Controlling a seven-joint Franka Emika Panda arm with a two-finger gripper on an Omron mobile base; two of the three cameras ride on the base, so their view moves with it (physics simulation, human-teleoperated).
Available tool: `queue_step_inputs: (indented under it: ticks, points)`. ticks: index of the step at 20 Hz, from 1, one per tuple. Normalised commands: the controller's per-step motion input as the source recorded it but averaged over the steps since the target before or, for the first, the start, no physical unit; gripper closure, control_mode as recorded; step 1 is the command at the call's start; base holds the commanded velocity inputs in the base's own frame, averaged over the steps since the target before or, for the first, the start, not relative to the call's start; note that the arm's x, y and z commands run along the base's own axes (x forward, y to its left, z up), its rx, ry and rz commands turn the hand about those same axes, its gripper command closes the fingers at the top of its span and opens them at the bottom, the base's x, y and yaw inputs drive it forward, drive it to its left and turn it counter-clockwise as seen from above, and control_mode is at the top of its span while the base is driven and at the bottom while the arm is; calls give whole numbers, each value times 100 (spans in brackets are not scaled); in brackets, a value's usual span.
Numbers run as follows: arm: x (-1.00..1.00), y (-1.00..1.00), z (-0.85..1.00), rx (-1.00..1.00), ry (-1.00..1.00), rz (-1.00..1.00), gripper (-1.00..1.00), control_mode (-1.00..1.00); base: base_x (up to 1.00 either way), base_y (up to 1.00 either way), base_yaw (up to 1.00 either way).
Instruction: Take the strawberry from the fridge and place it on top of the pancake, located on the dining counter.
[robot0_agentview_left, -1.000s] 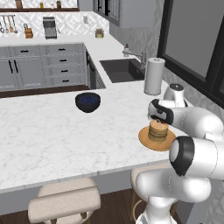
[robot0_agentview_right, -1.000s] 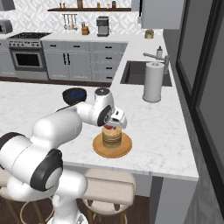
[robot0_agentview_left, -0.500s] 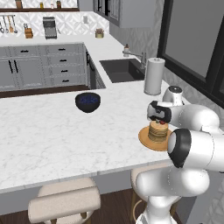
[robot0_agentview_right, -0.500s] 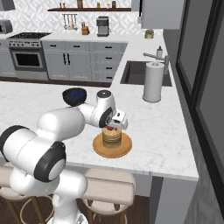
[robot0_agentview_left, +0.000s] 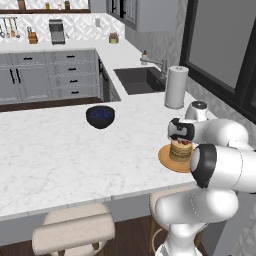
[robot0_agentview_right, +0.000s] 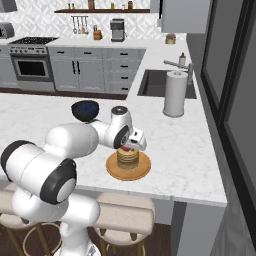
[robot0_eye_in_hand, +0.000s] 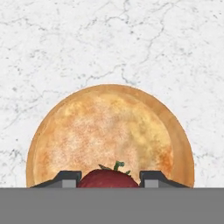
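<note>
Risk lies in the release: the strawberry (robot0_eye_in_hand: 108, 179), pinched between the gripper (robot0_eye_in_hand: 109, 178) tips right over the pancake (robot0_eye_in_hand: 111, 135), could roll off the stack onto the bench (robot0_eye_in_hand: 109, 39) near its right front edge. It looks small, rounded, deep red, with a green stem.

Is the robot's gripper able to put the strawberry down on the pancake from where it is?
Probably yes. The gripper holds the strawberry right above the pancake, with nothing between them.
</note>
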Motion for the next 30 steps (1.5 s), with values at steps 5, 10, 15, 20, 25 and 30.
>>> queue_step_inputs:
  ticks: [5,10,15,20,25,30]
  points:
    - [0,0,-28,0,0,0,100,-100,0,0,0]
    - [-1,0,-10,0,0,0,100,-100,0,0,0]
    - [-2,11,-23,0,0,0,-100,-100,0,0,0]
    - [-8,0,-11,0,0,0,-100,-100,0,0,0]
    - [-17,1,0,0,0,0,-100,-100,0,0,0]
    - [-52,3,22,0,-9,0,-100,-100,0,0,0]
